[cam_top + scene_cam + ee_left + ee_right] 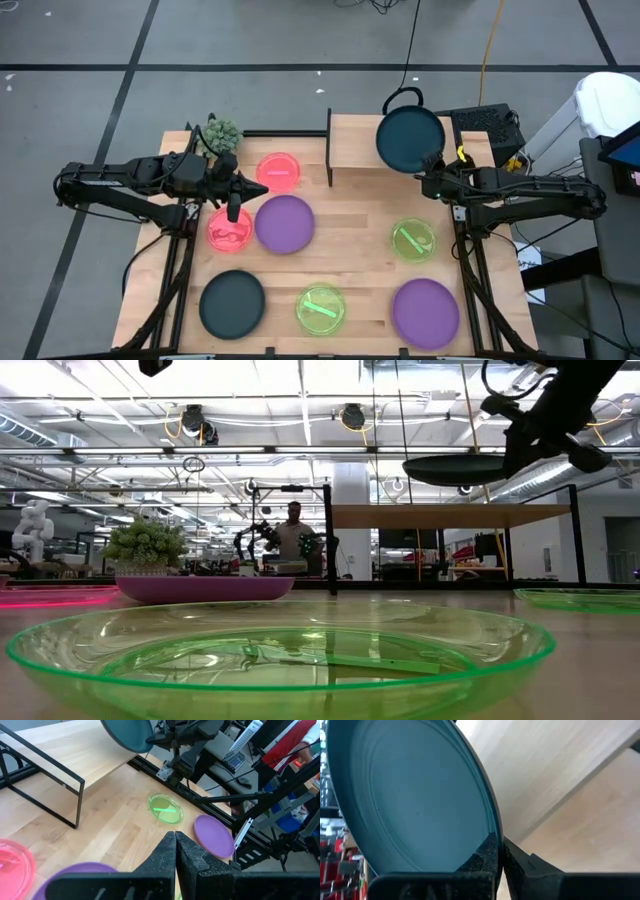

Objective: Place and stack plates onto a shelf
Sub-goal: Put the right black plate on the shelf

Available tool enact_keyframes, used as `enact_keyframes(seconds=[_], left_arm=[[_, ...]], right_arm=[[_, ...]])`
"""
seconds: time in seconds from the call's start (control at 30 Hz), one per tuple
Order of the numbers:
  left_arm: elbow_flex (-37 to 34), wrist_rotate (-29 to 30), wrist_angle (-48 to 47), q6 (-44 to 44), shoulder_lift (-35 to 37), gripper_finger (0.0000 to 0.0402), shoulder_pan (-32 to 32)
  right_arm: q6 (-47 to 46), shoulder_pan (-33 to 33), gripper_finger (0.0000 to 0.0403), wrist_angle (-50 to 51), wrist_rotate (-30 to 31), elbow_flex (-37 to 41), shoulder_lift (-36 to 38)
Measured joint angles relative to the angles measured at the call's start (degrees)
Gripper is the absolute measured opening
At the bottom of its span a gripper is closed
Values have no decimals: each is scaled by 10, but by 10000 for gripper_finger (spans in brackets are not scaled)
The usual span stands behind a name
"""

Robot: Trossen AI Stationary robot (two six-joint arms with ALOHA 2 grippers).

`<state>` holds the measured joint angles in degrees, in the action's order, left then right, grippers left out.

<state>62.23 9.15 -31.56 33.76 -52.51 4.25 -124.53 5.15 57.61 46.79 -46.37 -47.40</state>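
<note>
A dark teal plate (pixel 408 138) hangs over the right part of the light-wood shelf (pixel 355 150), with my right gripper (pixel 433 165) shut on it. In the low view this plate (pixel 455 468) floats above the shelf top (pixel 440 515). My left gripper (pixel 233 208) is shut on nothing and hovers at the table's left, between a pink plate (pixel 230 233) and a purple plate (pixel 285 222). Lying flat on the table are another pink plate (pixel 278 171), two green plates (pixel 412 240) (pixel 320 308), a second teal plate (pixel 232 305) and a second purple plate (pixel 425 312). My right gripper pinches the teal plate's rim (pixel 490 836) between its two fingers, one finger on the plate's hollow face and one on its outer side. The fingers come from the table's near right, slanting down. The plate is lifted clear of the shelf, nearly level in the low view.
A small spiky green plant (pixel 222 133) stands at the far left corner. The shelf's dark side panel (pixel 329 148) stands upright at its left end. Cables and a dark box (pixel 485 125) lie beyond the table's far right. A person (pixel 293 530) stands in the room behind.
</note>
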Motion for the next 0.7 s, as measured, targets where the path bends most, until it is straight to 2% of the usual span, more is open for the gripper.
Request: enact_keyframes(seconds=[0.33, 0.7], left_arm=[[0, 0, 0, 2, 0, 1, 0], [0, 1, 0, 2, 0, 1, 0]], right_arm=[[-4, 41, 0, 10, 14, 0, 0], [11, 65, 1, 8, -6, 2, 0]])
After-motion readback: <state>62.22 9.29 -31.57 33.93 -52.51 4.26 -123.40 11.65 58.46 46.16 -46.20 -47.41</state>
